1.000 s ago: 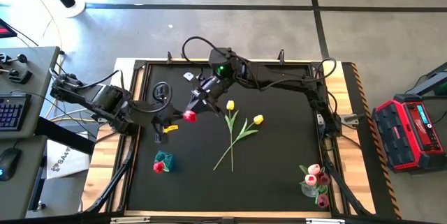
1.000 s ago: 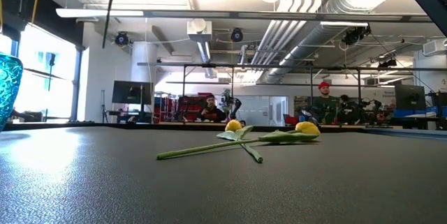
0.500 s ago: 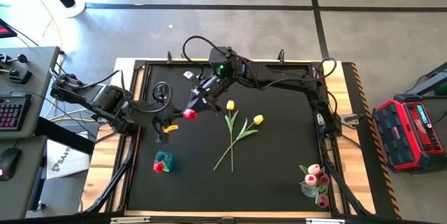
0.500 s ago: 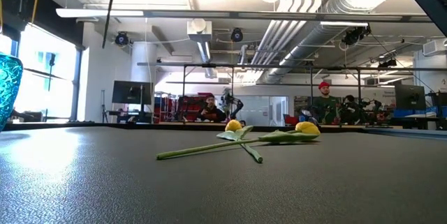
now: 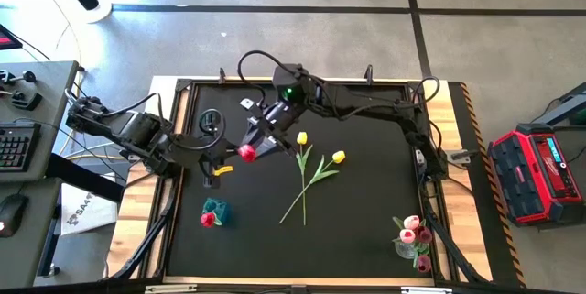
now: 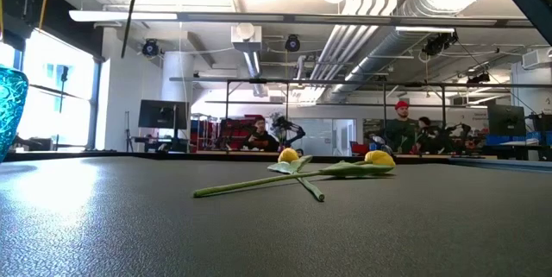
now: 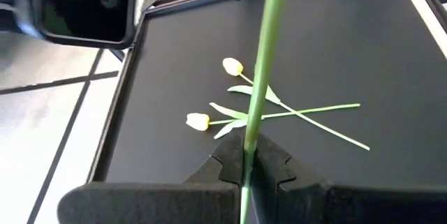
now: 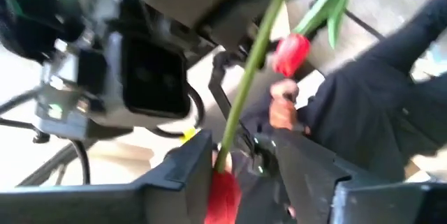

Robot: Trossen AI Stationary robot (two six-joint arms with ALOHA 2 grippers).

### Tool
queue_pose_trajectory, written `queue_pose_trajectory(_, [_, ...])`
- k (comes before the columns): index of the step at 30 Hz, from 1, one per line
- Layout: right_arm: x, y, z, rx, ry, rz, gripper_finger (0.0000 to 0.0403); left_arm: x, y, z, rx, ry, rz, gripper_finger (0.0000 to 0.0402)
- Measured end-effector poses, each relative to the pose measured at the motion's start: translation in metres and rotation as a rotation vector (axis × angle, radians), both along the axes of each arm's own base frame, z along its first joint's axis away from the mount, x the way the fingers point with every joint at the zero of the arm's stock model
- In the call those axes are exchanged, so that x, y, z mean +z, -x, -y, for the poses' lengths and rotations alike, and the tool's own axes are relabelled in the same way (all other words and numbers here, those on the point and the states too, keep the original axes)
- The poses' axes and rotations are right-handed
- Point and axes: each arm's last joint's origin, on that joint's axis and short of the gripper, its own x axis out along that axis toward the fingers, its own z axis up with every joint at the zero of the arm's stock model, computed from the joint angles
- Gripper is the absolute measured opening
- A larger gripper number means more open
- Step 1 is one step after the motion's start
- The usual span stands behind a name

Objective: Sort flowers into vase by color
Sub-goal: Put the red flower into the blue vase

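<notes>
Over the worktop's [image 5: 366, 230] far left part, the left hand [image 7: 246, 165] is clamped on a red tulip's [image 5: 246, 152] stem (held upright). The right hand [image 5: 259, 138] sits at it with fingers parted. Two yellow tulips [image 5: 316, 168] lie crossed mid-worktop.

no legible text, white sheet [image 5: 84, 210] by the table (printing too small), red case [image 5: 538, 173] lettering unreadable

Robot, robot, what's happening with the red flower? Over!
Left end effector shut on red flower stem. Right end effector opening beside it. Yellow flowers lie on mat.
</notes>
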Motion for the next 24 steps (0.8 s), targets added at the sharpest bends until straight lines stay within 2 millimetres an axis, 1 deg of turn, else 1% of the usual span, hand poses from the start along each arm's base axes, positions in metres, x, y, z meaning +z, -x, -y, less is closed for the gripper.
queue_pose_trajectory(4, [-0.001, 0.003, 0.002, 0.122, 0.008, 0.035, 0.017, 0.001, -0.001, 0.0, 0.005, -0.02, 0.006, 0.0])
queue_pose_trajectory(7, [0.0, 0.004, 0.0, 0.183, 0.029, 0.08, 0.0176, -0.001, -0.001, 0.0, 0.005, -0.028, -0.009, 0.0])
queue_pose_trajectory(11, [-0.003, 0.004, 0.0, 0.159, 0.106, 0.139, 0.0177, 0.001, -0.001, 0.0, 0.006, -0.018, 0.014, 0.0])
queue_pose_trajectory(15, [-0.007, 0.003, 0.01, 0.062, 0.237, 0.208, 0.0177, 0.006, -0.001, 0.002, -0.041, 0.026, 0.054, 0.0])
queue_pose_trajectory(17, [-0.001, 0.001, 0.016, -0.013, 0.299, 0.297, 0.0177, 0.007, -0.003, 0.004, -0.09, 0.038, 0.065, 0.0])
queue_pose_trajectory(19, [0.01, -0.001, 0.021, -0.068, 0.347, 0.436, 0.0177, 0.008, -0.004, 0.006, -0.15, 0.053, 0.063, 0.0])
queue_pose_trajectory(21, [0.022, 0.0, 0.022, -0.09, 0.369, 0.578, 0.0177, 0.009, -0.004, 0.008, -0.2, 0.084, 0.07, 0.0])
queue_pose_trajectory(24, [0.037, 0.002, 0.018, -0.095, 0.395, 0.772, 0.0177, 0.012, -0.006, 0.01, -0.247, 0.123, 0.092, 0.0])
